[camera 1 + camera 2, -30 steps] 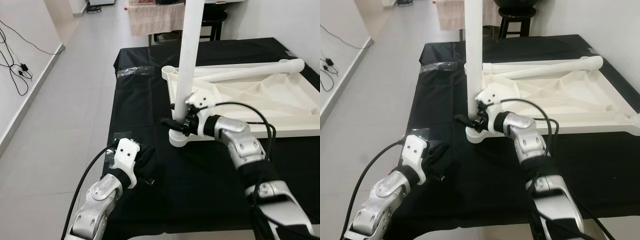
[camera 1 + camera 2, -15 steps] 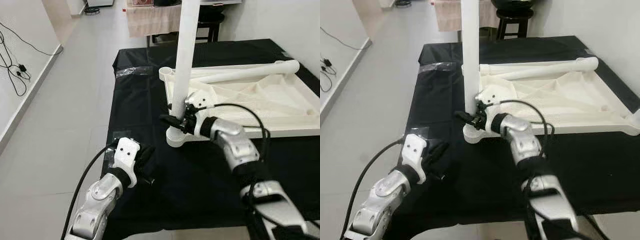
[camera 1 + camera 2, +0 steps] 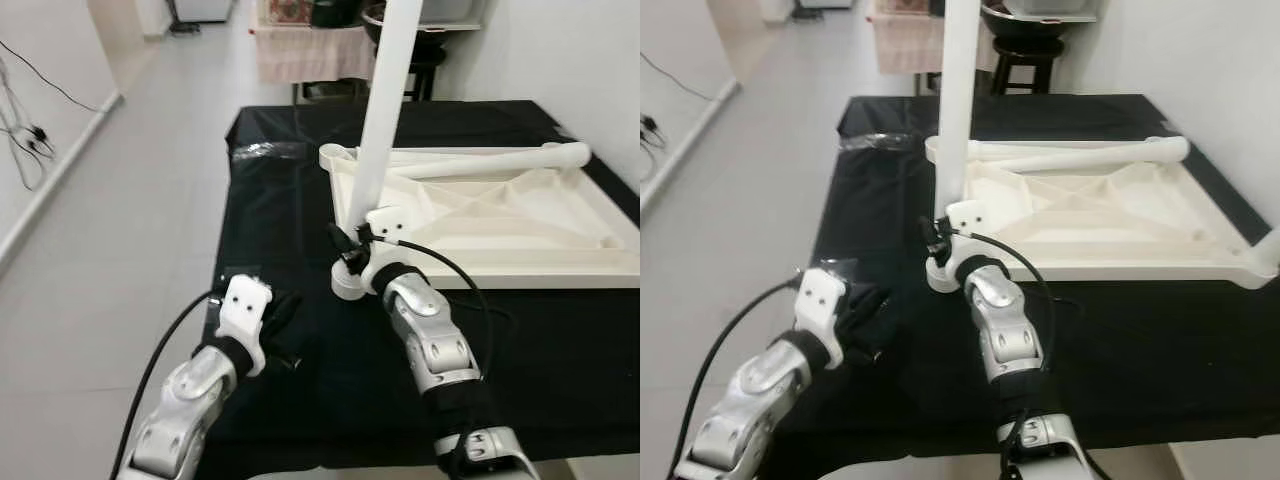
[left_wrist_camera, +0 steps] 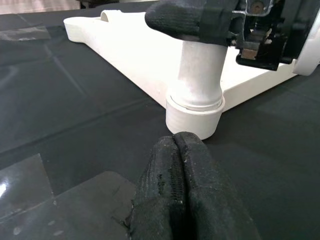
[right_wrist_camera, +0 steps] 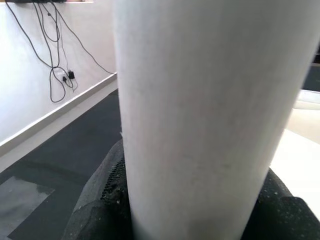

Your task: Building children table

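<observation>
The white tabletop [image 3: 520, 215] lies upside down on the black cloth. One white leg [image 3: 383, 110] stands upright in its near-left corner socket [image 3: 347, 283]. My right gripper [image 3: 348, 252] is shut on this leg just above the socket. In the right wrist view the leg [image 5: 200, 110] runs between the black fingers [image 5: 97, 205]. A second leg [image 3: 480, 162] lies across the tabletop's far edge. My left gripper [image 3: 288, 330] hovers just above the cloth a short way to the left of the socket. It is shut, fingers [image 4: 177, 195] pressed together on nothing, pointing at the socket [image 4: 195, 107].
A strip of clear tape lies on the cloth at the far left, and a clear film [image 3: 235, 285] by my left gripper. The table's left edge drops to grey floor [image 3: 120, 220]. Cables [image 3: 25, 130] lie by the wall. A stool and cloth-covered furniture stand behind.
The whole view has shifted. My right forearm now reaches the leg from the near side instead of from the right, still gripping it. The left gripper has hardly moved.
</observation>
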Robot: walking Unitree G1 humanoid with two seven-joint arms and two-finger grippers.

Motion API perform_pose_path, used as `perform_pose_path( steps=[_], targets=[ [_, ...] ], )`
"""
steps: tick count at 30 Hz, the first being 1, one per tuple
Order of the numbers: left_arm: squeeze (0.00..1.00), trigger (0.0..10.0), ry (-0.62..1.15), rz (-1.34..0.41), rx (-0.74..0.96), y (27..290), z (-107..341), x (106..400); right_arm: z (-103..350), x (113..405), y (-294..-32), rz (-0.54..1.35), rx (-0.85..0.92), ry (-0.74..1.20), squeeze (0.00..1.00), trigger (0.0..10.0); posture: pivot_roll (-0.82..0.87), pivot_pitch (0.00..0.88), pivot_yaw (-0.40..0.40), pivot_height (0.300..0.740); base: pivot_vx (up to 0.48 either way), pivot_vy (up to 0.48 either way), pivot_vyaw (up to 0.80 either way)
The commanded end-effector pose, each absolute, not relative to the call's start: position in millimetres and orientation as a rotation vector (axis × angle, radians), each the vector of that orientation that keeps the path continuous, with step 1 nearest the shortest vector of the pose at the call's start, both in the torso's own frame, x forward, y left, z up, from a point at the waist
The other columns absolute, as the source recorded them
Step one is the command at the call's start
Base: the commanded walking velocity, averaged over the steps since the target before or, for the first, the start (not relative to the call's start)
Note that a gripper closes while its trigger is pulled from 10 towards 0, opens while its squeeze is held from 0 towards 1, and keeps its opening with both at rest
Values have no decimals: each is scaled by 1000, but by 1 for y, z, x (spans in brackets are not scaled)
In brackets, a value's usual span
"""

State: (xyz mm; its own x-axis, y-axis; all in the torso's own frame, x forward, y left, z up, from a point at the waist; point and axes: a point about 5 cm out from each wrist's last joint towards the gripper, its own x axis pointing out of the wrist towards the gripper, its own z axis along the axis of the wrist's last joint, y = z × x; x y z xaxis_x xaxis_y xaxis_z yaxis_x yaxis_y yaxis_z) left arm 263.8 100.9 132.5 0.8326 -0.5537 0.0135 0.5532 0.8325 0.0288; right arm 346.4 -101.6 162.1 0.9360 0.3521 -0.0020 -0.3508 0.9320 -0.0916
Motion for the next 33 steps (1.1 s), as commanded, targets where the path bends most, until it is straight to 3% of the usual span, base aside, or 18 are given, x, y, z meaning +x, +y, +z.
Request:
perform_pose_path(
  steps=[1,2,3,10,11,19,20,21,22,33],
  targets=[
    [0,10000,-5,-571,8,104,128,264,132,341,-109,357,-108,146,0,10000,-16,119,-6,740,0,0,0],
    [0,10000,-5,-572,7,104,128,264,135,339,-107,389,-86,141,75,10000,-16,119,-6,740,0,0,0],
    [0,10000,-2,-576,7,104,128,263,140,339,-104,456,-62,121,1000,10000,-14,120,-3,740,0,0,0],
    [0,10000,1,-585,6,103,127,263,156,344,-102,668,-62,78,1000,10000,-13,120,-3,740,0,0,0],
    [0,10000,1,-586,6,103,127,263,161,346,-103,727,-90,55,0,10000,-10,120,-5,740,0,0,0],
    [0,10000,2,-581,8,103,127,264,175,367,-121,828,-143,61,0,10000,-2,113,-5,740,0,0,0],
    [0,10000,2,-582,8,103,127,264,176,370,-124,822,-134,73,0,902,-2,113,-5,740,0,0,0],
    [0,10000,2,-582,8,103,127,264,176,370,-124,822,-134,73,0,902,-2,113,-5,740,0,0,0],
    [0,10000,4,-584,8,102,126,263,176,373,-129,824,-111,95,0,0,-2,113,-5,740,0,0,0],
    [0,10000,5,-585,5,101,126,262,166,364,-133,865,-93,120,0,0,-3,122,-1,740,0,0,0]
  ],
)
